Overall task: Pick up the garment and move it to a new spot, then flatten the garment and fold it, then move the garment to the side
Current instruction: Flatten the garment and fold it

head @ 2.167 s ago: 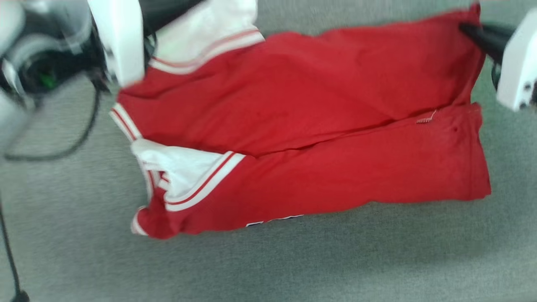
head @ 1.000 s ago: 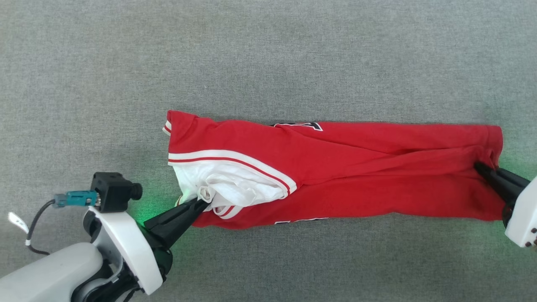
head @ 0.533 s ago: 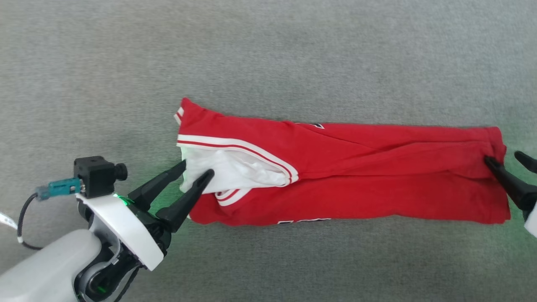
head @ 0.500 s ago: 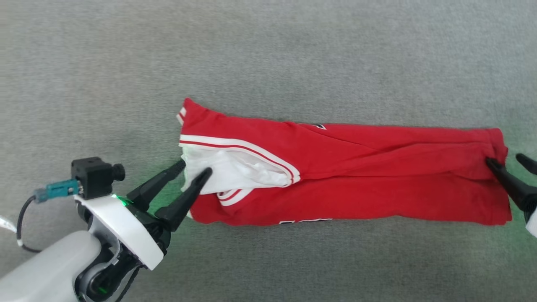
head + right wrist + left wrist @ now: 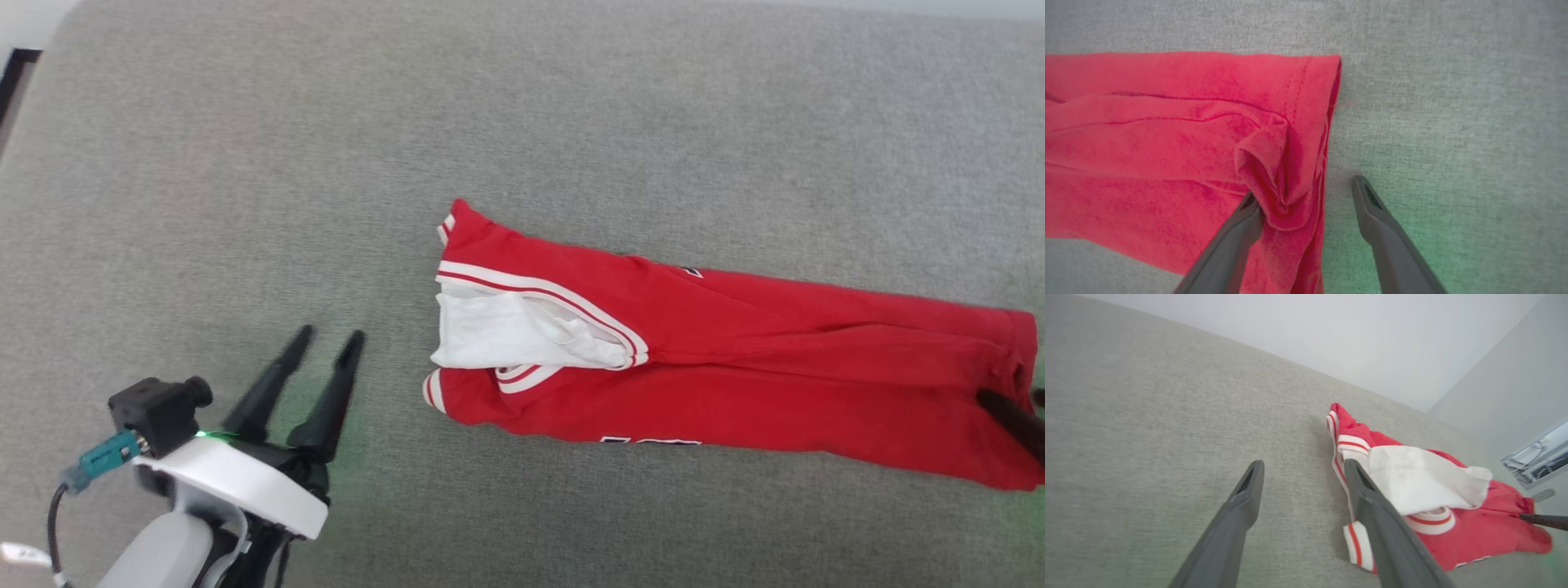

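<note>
Your left gripper (image 5: 331,332) has its jaws spread wide with nothing between them. It hangs over bare grey surface (image 5: 245,163), just off the garment's (image 5: 735,351) sleeve end and apart from the cloth. In the left wrist view one of its fingers crosses in front of the garment (image 5: 1474,531), but the head view shows a clear gap between the two.

Your right gripper (image 5: 1304,188) is also wide open and clamps nothing. One finger tip sits against a puckered fold at the garment's (image 5: 1147,143) hem. The other is over the grey surface just past the hem edge. I cannot tell whether the fold merely drapes on that tip or rests its weight on it.

The garment lies on the grey surface as a long, narrow red band with lengthwise creases. Its white sleeve panel and striped trim are at the end nearer your left gripper, and its stitched red hem is at the end by your right gripper (image 5: 1024,404). Bits of black, white-outlined lettering peek out along both long edges.
</note>
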You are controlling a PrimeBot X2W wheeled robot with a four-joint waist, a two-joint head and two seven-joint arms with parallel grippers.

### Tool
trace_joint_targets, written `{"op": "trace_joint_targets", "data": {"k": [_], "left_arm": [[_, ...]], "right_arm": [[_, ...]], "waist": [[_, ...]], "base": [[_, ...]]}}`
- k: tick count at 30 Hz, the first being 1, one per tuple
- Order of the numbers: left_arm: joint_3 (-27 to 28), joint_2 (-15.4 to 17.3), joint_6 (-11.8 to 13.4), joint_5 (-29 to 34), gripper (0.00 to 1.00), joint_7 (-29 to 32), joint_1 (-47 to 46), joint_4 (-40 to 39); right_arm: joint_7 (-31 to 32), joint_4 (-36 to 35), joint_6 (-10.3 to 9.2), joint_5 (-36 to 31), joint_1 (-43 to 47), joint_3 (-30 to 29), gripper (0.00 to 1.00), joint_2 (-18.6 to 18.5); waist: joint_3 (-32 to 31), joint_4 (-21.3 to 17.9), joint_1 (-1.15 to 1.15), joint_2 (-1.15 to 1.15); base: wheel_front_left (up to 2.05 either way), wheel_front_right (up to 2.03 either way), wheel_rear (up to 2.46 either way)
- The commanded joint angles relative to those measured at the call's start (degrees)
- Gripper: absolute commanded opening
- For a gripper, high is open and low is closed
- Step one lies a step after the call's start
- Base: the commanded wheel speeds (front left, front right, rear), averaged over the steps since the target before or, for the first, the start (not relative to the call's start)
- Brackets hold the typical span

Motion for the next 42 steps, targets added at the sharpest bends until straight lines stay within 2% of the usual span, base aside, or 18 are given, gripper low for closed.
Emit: {"op": "trace_joint_targets", "data": {"k": [1, 9, 11, 14, 17, 20, 26, 27, 28, 29, 37, 42], "left_arm": [[3.84, -1.82, 0.05, 5.56, 1.00, -0.25, 1.91, 0.59], [18.29, -9.71, 0.05, 29.81, 1.00, -0.26, 6.22, 1.26], [21.03, -10.56, 0.10, 36.16, 1.00, -0.27, 6.77, 0.52], [25.20, -13.23, 0.15, 42.44, 1.00, -0.26, 7.78, -1.39], [27.45, -15.55, 0.12, 46.12, 1.00, -0.27, 7.97, -3.86], [27.84, -16.43, 0.09, 47.32, 1.00, -0.26, 8.46, -4.90], [26.02, -15.87, 0.08, 47.86, 1.00, -0.26, 8.69, -6.17], [25.91, -15.83, 0.07, 47.93, 1.00, -0.27, 8.51, -6.16], [25.88, -16.11, 0.09, 47.27, 1.00, -0.26, 8.30, -6.18], [25.74, -15.98, 0.09, 47.07, 1.00, -0.27, 8.07, -6.21], [25.56, -15.08, 0.08, 46.92, 1.00, -0.27, 6.36, -6.77], [26.47, -14.62, 0.08, 46.96, 1.00, -0.27, 6.29, -6.97]], "right_arm": [[0.90, 0.72, 0.02, -0.45, 0.51, 0.74, 1.00, 0.85], [2.26, 1.45, 0.02, -1.89, -0.74, 2.02, 1.00, 2.96], [2.44, 1.80, 0.02, -2.24, -1.23, 2.32, 1.00, 3.55], [2.10, 2.45, 0.02, -2.95, -2.47, 2.67, 1.00, 4.33], [2.00, 3.08, 0.02, -3.34, -3.48, 2.95, 1.00, 4.93], [2.12, 3.42, 0.02, -3.41, -4.00, 3.18, 1.00, 5.11], [2.77, 4.65, 0.01, -3.73, -5.70, 3.32, 1.00, 5.29], [3.10, 4.88, 0.02, -3.73, -5.89, 3.43, 0.49, 5.38], [3.32, 5.12, 0.02, -3.72, -6.14, 3.54, 0.13, 5.43], [3.55, 5.41, 0.02, -3.81, -6.35, 3.50, 0.00, 5.56], [4.42, 6.42, -0.14, -4.75, -7.81, 2.36, 0.00, 5.84], [3.01, 6.26, -0.21, -4.98, -8.59, -0.92, 0.00, 4.61]], "waist": [[-0.74, 0.69, 0.00, 0.00], [-2.07, 0.73, 0.00, 0.00], [-2.21, 0.63, 0.00, 0.00], [-2.14, 0.32, 0.00, 0.00], [-1.87, 0.21, 0.00, 0.00], [-1.63, 0.13, 0.00, 0.00], [-0.74, -0.15, 0.00, 0.00], [-0.62, -0.17, 0.00, 0.00], [-0.51, -0.15, 0.00, 0.00], [-0.38, -0.16, 0.00, 0.00], [1.13, -0.95, 0.00, 0.00], [2.05, -2.58, 0.00, 0.00]], "base": [[0.00, 0.00, 0.00], [0.00, 0.00, 0.00], [0.00, 0.00, 0.00], [0.00, 0.00, 0.00], [0.00, 0.00, 0.00], [0.00, 0.00, 0.00], [0.00, 0.00, 0.00], [0.00, 0.00, 0.00], [0.00, 0.00, 0.00], [0.00, 0.00, 0.00], [0.00, 0.00, 0.00], [0.00, 0.00, 0.00]]}}
